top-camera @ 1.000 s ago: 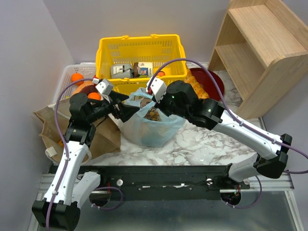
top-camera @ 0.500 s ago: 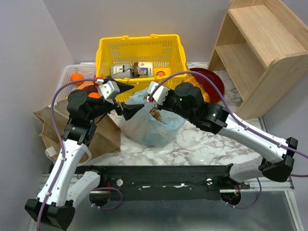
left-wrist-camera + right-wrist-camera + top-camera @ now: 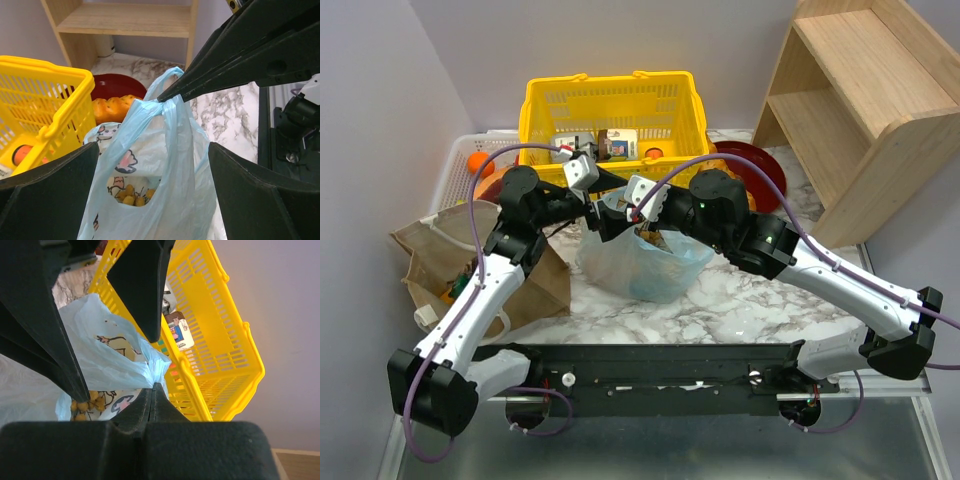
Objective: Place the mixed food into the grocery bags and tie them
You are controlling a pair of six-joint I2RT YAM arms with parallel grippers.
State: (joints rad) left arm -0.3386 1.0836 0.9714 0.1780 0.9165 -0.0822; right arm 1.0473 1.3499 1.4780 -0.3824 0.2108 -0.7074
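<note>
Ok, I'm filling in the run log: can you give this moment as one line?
phase: tying | right fingers: shut on blue bag handles | left fingers: open, either side of bag | food: inside bag

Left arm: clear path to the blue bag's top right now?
Probably yes. The left gripper, jaws open, straddles the blue bag; nothing sits between. The right gripper, shut on the bag's top, crowds that spot.

Table top (image 3: 750,300): white marble pattern, grey veins. Walls (image 3: 650,40): plain pale lilac-grey on the left and far sides, meeting at the far-left corner. Far right: light wooden shelf unit (image 3: 860,100), open-fronted, standing on the marble. Lighting even; shadows soft.
</note>
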